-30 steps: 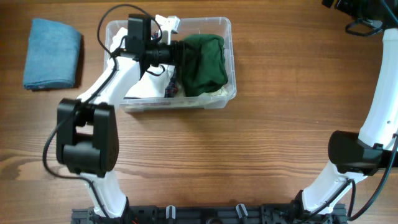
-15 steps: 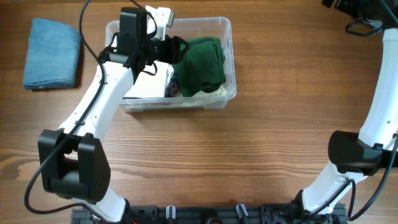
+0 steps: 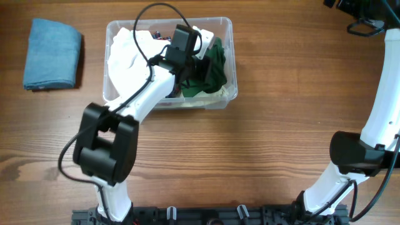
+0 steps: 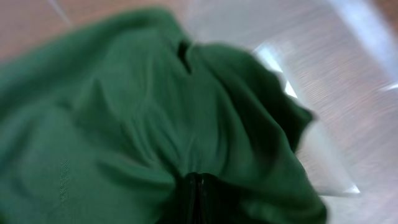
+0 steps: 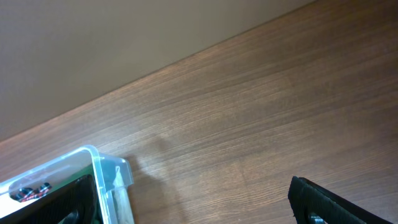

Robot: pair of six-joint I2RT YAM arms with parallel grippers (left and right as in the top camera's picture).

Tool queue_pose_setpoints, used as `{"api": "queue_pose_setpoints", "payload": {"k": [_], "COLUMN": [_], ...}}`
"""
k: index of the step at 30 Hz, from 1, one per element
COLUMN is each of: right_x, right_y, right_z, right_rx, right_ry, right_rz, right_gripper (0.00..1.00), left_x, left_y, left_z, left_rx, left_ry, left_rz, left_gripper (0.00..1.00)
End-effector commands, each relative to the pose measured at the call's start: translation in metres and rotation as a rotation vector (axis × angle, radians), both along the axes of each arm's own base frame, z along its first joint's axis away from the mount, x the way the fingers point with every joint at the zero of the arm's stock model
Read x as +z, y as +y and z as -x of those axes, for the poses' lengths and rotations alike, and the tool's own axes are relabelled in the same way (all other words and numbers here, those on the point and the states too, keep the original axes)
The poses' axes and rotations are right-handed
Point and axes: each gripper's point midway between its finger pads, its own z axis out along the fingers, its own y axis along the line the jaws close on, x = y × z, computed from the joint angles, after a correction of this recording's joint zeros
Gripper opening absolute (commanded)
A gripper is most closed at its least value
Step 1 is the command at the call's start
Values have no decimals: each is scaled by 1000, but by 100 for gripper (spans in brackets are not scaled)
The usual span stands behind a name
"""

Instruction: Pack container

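The clear container point(image 3: 229, 39) stands at the back left of the table, and one corner of the container point(image 5: 107, 171) shows in the right wrist view. Inside it a white cloth point(image 3: 128, 56) lies on the left and a green cloth point(image 3: 217, 74) on the right. My left gripper point(image 3: 199, 67) reaches into the bin from the front. In its wrist view the green cloth point(image 4: 124, 124) fills the left and lower part of the frame. The left gripper point(image 4: 196, 202) is shut, its tips pressed against that cloth, with no fabric seen between them. My right gripper point(image 5: 186, 211) is open, high at the far right, holding nothing.
A folded blue towel point(image 3: 53, 53) lies on the table left of the container. The right arm point(image 3: 375, 125) rises along the table's right edge. Small dark and red items point(image 3: 159, 34) sit at the bin's back wall.
The left arm swung right across the bin, from the green cloth's left edge onto it, and its jaws closed. The white cloth is now uncovered. The right arm has not moved.
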Motion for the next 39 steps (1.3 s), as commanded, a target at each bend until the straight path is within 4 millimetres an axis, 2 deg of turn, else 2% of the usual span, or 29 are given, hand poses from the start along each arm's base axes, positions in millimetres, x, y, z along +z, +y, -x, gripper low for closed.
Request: {"api": "queue_pose_setpoints", "payload": {"k": [1,4,8,10,16,17,19,20,22,23,25,28,31,32,33,35,36,39], "right_x": [-2,-2,-2,-2,-2,-2,-2,-2,-2,-2,-2,-2,-2,-2,-2,-2,-2,-2], "right_y": [-1,-1,-1,-1,-1,-1,-1,-1,-1,-1,-1,-1,-1,-1,-1,-1,-1,-1], "right_z": [-1,-1,-1,-1,-1,-1,-1,-1,-1,-1,-1,-1,-1,-1,-1,-1,-1,-1], "right_rx": [-10,-10,-10,-10,-10,-10,-10,-10,-10,-10,-10,-10,-10,-10,-10,-10,-10,-10], "right_ry": [5,5,5,5,5,5,5,5,5,5,5,5,5,5,5,5,5,5], "right_rz": [3,3,3,3,3,3,3,3,3,3,3,3,3,3,3,3,3,3], "right_gripper": [100,100,100,100,100,100,100,100,100,100,100,100,100,100,100,100,100,100], "left_x": [-37,-53,-42,-26,49,60,87,102,129,145,175,211,232,233,233,225,215,191], "left_y": [1,-15,-29,-31,-21,-18,-10,-4,9,19,44,94,166,183,214,264,295,360], "left_z": [0,7,3,-2,-12,-11,-8,-7,-4,-2,1,6,4,3,-1,-8,-10,-10], "left_rx": [5,-29,-42,-34,-10,-5,7,16,36,54,97,184,348,389,465,584,668,865], "left_ry": [45,55,16,0,-30,-35,-55,-74,-109,-131,-172,-226,-262,-265,-269,-257,-244,-207], "left_rz": [-57,-63,-39,-26,-11,-9,1,10,26,35,49,53,20,6,-16,-54,-101,-273], "left_gripper": [4,4,4,4,4,7,20,29,54,75,100,100,100,100,100,100,100,100]}}
